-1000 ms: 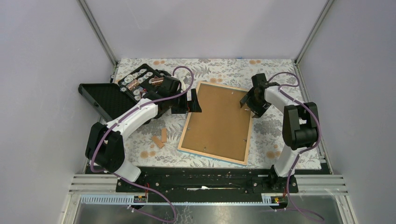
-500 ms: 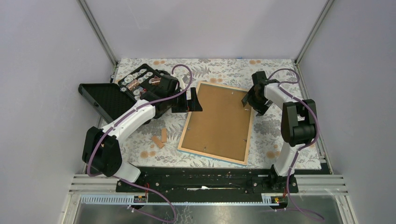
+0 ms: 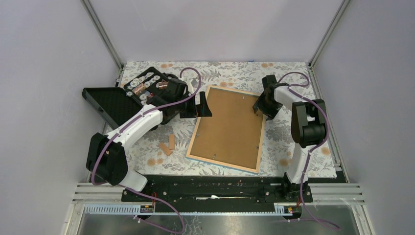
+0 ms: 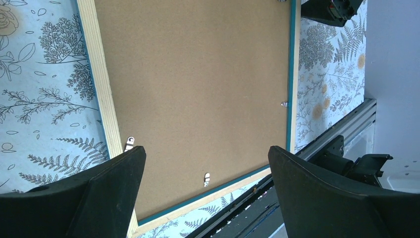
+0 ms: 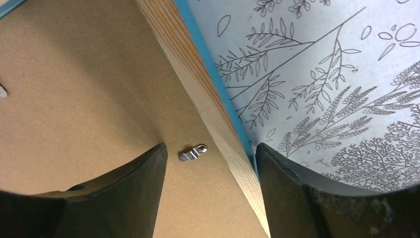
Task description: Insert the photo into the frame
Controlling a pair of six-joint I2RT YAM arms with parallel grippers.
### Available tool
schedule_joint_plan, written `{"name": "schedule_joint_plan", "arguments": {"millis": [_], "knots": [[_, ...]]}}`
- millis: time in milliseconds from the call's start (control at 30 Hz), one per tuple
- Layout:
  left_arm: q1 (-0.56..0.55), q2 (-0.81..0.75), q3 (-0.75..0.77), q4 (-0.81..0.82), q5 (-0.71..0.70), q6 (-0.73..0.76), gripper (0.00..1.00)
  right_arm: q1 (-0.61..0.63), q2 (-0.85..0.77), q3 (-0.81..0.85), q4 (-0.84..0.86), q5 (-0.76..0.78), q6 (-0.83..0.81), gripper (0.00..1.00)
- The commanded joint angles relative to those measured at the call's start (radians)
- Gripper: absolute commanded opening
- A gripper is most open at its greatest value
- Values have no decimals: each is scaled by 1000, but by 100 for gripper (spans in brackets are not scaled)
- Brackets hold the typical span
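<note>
Right pincer (image 5: 209, 148) narrowed astride clip (image 5: 192, 152) on frame (image 5: 188, 74), holding nothing; left pincer (image 4: 205, 151) wide, empty.

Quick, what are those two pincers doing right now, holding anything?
Left pincer: open, holding nothing.
Right pincer: open, holding nothing; straddles a small metal clip on the back of the frame.

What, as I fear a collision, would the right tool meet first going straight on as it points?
Probably the small metal tab on the backing board, between the right tool's open fingers; one finger may meet the wooden rim of the frame. Depth unclear.
</note>
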Motion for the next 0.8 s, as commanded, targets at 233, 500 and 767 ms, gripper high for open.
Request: {"name": "schedule_joint_plan", "arguments": {"millis": [233, 500, 767], "knots": [[10, -26, 30, 35, 17, -1, 99, -1, -62, -104, 9, -9, -79, 38], [9, -29, 29, 36, 20, -2, 99, -9, -11, -43, -32, 68, -237, 0], [10, -34, 26, 34, -26, 18, 99, -9, -31, 55, -50, -63, -415, 19]]}}
